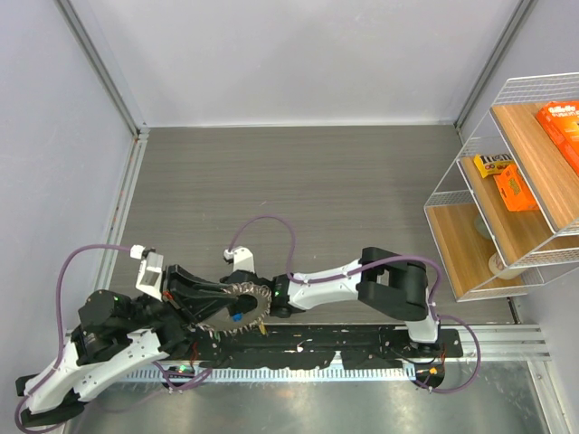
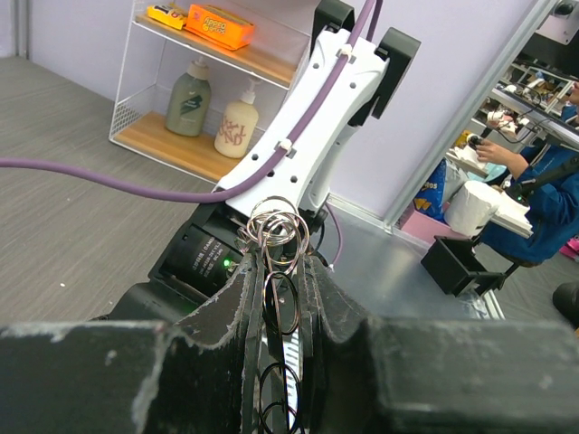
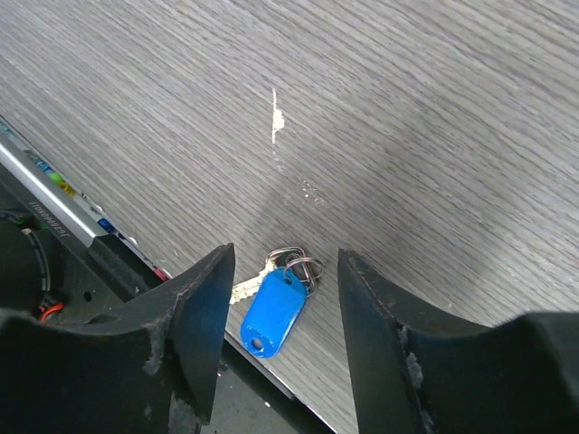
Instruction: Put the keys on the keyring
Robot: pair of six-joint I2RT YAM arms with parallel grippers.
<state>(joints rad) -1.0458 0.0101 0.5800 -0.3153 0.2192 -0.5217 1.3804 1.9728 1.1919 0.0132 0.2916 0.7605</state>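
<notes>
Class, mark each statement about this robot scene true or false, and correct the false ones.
1. The left gripper is shut on the keyring. True.
2. Two pump bottles stand on the wire shelf. True.
3. The right gripper is shut on the blue-tagged key. False: its jaws stand open above the key, which they do not grip.
4. The blue-tagged key lies on the wire shelf. False: it lies on the table, near its edge.
</notes>
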